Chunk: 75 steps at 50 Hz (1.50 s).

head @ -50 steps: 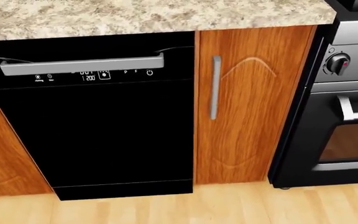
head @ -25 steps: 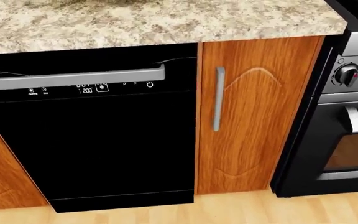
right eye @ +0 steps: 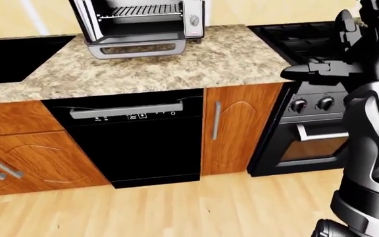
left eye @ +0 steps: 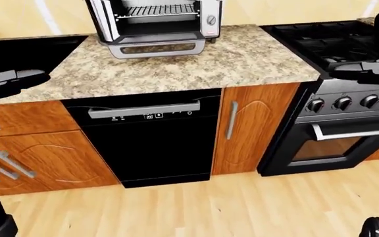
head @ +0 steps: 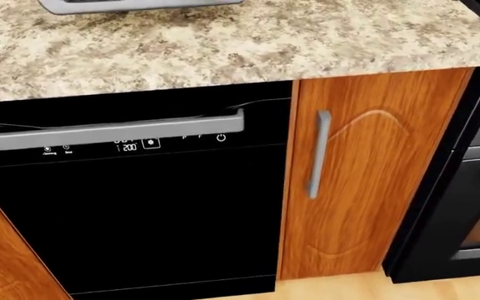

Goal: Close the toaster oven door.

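The silver toaster oven (left eye: 153, 17) stands on the speckled counter (left eye: 176, 69) at the top of the left-eye view. Its door (left eye: 153, 48) hangs open, folded down flat onto the counter, and a wire rack shows inside. The door's edge just shows at the top of the head view (head: 140, 5). My left hand (left eye: 34, 78) hovers at the left edge, fingers stretched out and empty, well left of the oven. My right hand (right eye: 295, 71) is held out flat over the stove's edge, open and empty, to the right of the oven.
A black dishwasher (left eye: 147, 138) with a silver handle sits under the counter. A wooden cabinet door (left eye: 252, 126) is to its right. A black stove (left eye: 338, 44) with knobs and an oven is at the right. A dark sink (left eye: 25, 52) is at the left. The floor is wood.
The whole head view has shifted: the dishwasher and cabinet sit lower and look larger, more counter shows, and the oven door's edge has come into view. The camera moved, not the things.
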Motion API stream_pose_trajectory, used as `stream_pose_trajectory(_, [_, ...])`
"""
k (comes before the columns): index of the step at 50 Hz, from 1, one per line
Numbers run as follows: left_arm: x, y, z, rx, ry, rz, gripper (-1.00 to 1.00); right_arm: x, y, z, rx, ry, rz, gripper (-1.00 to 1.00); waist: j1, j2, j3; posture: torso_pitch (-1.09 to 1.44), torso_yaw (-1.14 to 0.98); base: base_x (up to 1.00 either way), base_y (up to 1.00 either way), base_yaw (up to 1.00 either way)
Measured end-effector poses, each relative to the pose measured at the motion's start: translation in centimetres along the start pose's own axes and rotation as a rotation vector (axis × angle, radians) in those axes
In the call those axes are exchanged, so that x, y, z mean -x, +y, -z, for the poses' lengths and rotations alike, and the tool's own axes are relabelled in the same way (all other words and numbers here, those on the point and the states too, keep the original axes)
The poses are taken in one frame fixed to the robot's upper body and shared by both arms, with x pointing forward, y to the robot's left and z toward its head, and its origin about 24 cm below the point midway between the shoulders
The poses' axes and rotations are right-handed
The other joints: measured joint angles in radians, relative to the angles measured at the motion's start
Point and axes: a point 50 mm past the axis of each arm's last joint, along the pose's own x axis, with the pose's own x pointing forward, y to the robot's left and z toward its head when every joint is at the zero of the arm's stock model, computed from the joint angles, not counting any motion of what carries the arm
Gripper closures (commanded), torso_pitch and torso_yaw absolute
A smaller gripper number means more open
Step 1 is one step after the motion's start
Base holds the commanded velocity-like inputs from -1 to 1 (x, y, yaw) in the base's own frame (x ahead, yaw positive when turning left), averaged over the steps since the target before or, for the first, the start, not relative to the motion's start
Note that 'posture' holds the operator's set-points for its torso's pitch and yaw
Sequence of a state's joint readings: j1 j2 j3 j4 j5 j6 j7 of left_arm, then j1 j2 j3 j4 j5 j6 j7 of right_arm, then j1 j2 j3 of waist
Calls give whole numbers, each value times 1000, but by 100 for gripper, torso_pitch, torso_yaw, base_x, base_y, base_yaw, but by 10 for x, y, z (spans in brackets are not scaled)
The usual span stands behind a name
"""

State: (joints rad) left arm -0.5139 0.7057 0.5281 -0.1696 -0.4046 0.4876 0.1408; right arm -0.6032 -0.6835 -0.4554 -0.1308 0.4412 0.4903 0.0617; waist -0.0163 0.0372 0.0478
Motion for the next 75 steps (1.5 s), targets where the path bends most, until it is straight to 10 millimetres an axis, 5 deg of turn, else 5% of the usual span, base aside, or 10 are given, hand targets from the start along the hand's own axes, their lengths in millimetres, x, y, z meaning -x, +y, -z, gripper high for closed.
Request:
stream_pose_trajectory(2, [-1, 1, -2, -1, -9, -2, -100, -1, 1, 0, -4, 3, -1, -100, 3, 41, -14, 0, 0, 14, 32, 0])
stream_pose_trajectory(6, [0, 6, 7, -4, 31, -27, -100, 0, 9, 12, -15, 51, -37, -100, 23, 28, 4, 0, 0, 14, 31, 0])
stream_pose_trajectory(17, [-1, 2, 0, -2, 5, -12, -100, 0, 5, -1, 0, -13, -25, -100, 28, -85, -5, 0, 0, 14, 26, 0])
stream_pose_trajectory(24, [0, -4, 7, -1, 36, 18, -100, 0, 0, 9, -4, 47, 0, -100, 7, -61, -5, 0, 0, 14, 24, 0])
stream_pose_trajectory(29, [-1, -2, -6, -1, -21, 7, -100, 0, 1, -2, 2, -5, -7, -100, 1, 27, -3, 0, 0, 14, 23, 0])
stream_pose_trajectory(33, [1, 4, 2, -1, 2, -15, -100, 0, 8, 9, -10, 35, -42, -100, 25, 28, 4, 0, 0, 14, 23, 0])
stream_pose_trajectory(43, [1, -1, -1, 0, -34, 18, -100, 0, 3, -3, 1, -12, -24, -100, 25, -96, -1, 0, 0, 14, 23, 0])
stream_pose_trajectory(50, [2, -6, 4, 5, -11, 48, -100, 0, -1, 7, 1, 34, 0, -100, 8, -65, -6, 0, 0, 13, 23, 0])
stream_pose_trajectory(56, [2, -6, -7, 5, -51, 49, -100, -1, -1, -2, 3, -4, -6, -100, 1, 41, -7, 0, 0, 14, 22, 0])
stream_pose_trajectory(75, [1, 0, -3, 7, -25, 22, -100, -1, 1, 0, -2, -3, -23, -100, 34, -83, -4, 0, 0, 14, 2, 0])
